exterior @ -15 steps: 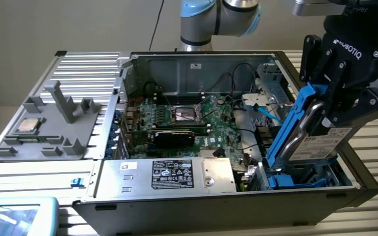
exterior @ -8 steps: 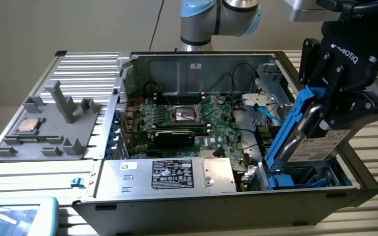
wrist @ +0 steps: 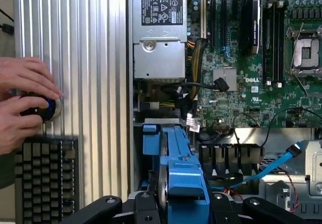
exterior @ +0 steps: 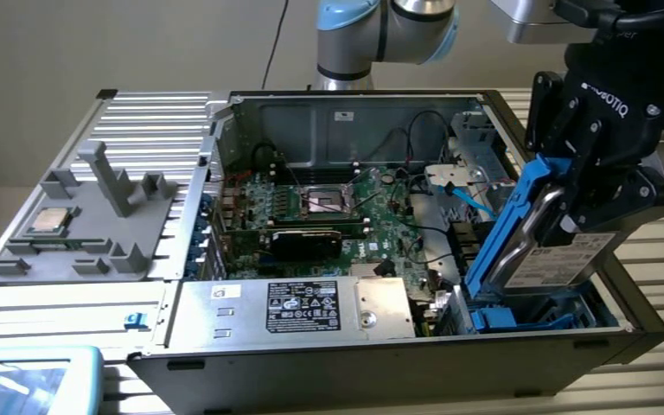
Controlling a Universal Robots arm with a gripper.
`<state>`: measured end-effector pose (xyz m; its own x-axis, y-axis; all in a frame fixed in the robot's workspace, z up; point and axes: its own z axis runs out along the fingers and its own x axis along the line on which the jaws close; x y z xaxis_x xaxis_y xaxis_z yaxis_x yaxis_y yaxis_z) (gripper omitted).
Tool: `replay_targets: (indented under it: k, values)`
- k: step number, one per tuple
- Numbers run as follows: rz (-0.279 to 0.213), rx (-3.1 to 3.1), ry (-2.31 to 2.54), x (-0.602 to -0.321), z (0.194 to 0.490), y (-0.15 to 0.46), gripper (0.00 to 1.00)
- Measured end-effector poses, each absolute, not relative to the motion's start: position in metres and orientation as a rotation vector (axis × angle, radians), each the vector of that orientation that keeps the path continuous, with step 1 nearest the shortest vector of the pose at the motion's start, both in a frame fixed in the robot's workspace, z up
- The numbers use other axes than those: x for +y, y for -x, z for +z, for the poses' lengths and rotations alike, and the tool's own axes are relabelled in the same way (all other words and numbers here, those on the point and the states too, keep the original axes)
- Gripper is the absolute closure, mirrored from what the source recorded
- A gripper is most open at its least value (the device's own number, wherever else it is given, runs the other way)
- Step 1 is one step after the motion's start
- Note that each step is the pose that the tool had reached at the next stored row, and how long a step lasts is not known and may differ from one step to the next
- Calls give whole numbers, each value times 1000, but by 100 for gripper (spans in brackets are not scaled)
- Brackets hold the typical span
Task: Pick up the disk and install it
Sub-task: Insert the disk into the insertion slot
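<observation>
The disk (exterior: 543, 259) (wrist: 176, 168) is clamped between the jaws of the gripper (exterior: 563, 212) (wrist: 181, 209). The jaws stand half-closed, pressing on the two flat sides of the disk's blue carrier. The disk is held on edge and tilted, with its labelled face toward the exterior camera. Its lower end hangs directly below the jaws, at the mouth of the blue drive bay (exterior: 528, 316). Whether it touches the bay cannot be determined.

The bay sits in the corner of the open computer case (exterior: 355, 104). A blue data cable (exterior: 467, 197) (wrist: 282, 158) runs just beside the disk. Farther from the jaws lies the motherboard (exterior: 332, 216) (wrist: 261, 78), then the silver power supply (exterior: 297, 307) (wrist: 158, 32). Outside the case, well apart from the jaws, a grey tray (exterior: 90, 233) carries a square CPU chip (exterior: 49, 221).
</observation>
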<state>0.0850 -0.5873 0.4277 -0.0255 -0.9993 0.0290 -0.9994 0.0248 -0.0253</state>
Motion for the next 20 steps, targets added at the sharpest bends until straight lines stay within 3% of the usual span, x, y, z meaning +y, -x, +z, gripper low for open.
replay_targets:
  k: [20]
  values:
    - [37,-2287,-2169,-588,428,-84,63]
